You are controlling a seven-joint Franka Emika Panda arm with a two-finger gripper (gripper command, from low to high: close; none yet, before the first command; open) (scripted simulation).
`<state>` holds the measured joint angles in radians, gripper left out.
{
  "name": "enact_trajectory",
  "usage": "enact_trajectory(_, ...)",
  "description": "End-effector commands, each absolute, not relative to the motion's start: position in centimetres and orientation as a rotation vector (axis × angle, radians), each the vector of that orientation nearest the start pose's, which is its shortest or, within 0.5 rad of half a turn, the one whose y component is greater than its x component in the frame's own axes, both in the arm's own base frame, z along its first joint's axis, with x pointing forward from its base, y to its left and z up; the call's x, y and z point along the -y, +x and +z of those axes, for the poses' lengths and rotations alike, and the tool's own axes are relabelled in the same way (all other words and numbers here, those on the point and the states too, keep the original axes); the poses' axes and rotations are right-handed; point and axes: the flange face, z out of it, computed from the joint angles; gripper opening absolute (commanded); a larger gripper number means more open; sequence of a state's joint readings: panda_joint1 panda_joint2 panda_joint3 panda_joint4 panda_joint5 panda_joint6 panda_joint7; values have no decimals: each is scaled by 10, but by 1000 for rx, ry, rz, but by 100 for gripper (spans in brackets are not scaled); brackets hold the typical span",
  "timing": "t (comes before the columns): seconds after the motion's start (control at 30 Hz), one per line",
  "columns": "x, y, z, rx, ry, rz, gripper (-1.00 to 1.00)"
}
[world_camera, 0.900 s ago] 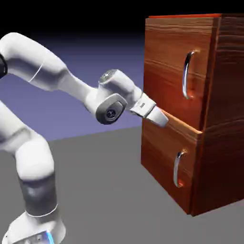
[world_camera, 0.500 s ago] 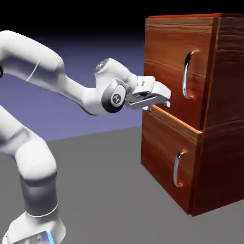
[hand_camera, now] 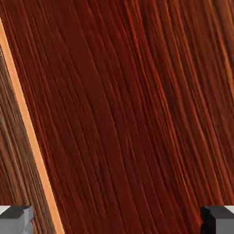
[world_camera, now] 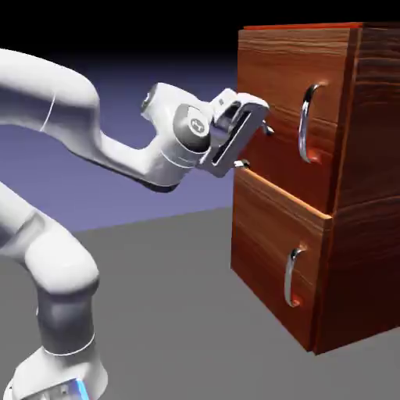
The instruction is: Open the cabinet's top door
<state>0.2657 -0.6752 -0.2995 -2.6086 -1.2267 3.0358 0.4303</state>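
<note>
Just one cabinet (world_camera: 344, 156), two handles; gripper (world_camera: 256, 144) spread, perhaps touching it.

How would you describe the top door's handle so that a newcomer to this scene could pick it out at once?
Find the tall reddish-brown cabinet at the exterior view's right. Its front has two stacked panels; look at the top door. The handle is the long curved silver bar near that panel's right edge, longer than the short handle on the panel below.

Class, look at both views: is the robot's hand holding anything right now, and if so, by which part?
Nothing is held. The hand is open, facing the top door with only wood between its fingertips; the long silver handle is ungrasped, off to its right in the exterior view.
</note>
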Motion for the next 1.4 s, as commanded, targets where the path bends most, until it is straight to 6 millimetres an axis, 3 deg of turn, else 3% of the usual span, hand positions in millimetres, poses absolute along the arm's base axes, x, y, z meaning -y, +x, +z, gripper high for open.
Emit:
enact_trajectory(0.0, -42, 375, 558, 1007, -2815, -1832, 0)
enact_trajectory(0.37, -26, 366, 572, 1837, -2671, -2032, 0)
enact_trajectory(0.7, 3, 363, 577, 2642, -2383, -2086, 0)
enact_trajectory(0.97, 36, 365, 577, 3312, -2014, -1982, 0)
enact_trajectory(1.2, 72, 370, 576, 3891, -1561, -1731, 0)
enact_trajectory(1.27, 75, 371, 575, 3932, -1521, -1705, 0)
enact_trajectory(1.37, 74, 405, 576, 3927, -1525, -1709, 0)
